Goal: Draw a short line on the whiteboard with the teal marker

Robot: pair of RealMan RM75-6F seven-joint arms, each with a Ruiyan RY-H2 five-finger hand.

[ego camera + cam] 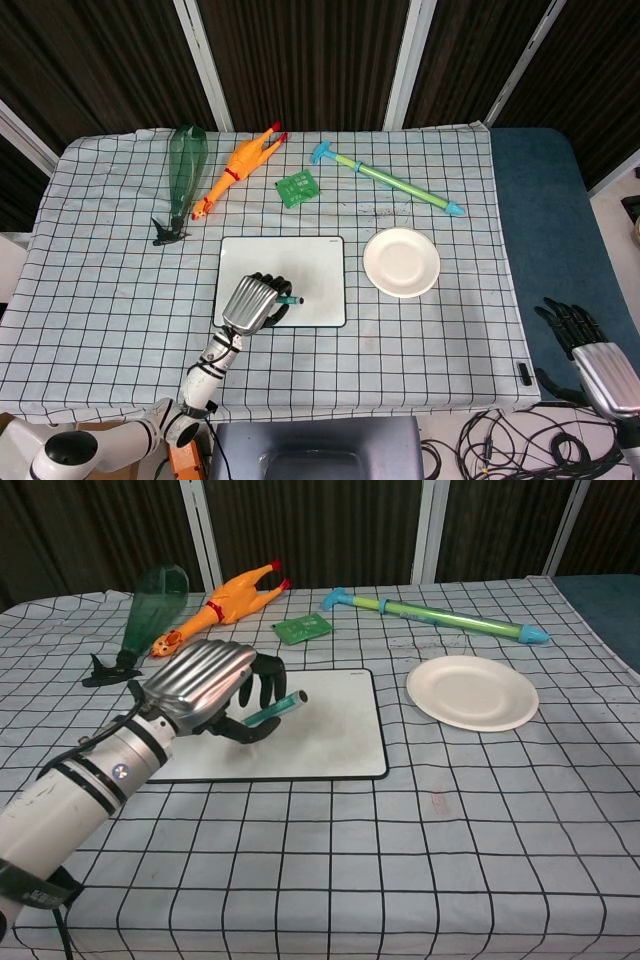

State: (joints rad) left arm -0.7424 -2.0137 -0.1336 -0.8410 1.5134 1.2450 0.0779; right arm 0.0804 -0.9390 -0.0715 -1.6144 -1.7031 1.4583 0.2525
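Observation:
My left hand (252,301) (205,687) grips the teal marker (289,299) (271,709), whose end sticks out to the right of the fingers. The hand is over the near left part of the whiteboard (305,266) (330,720), a white board with a dark rim lying flat on the checked cloth. Whether the marker touches the board I cannot tell. My right hand (597,357) hangs off the table at the far right, raised above the height of the table top, fingers apart and holding nothing.
A white plate (401,262) (471,692) lies right of the board. Behind it are a green water squirter (388,180), a small green card (296,187), an orange rubber chicken (235,166) and a green glass bottle (184,170).

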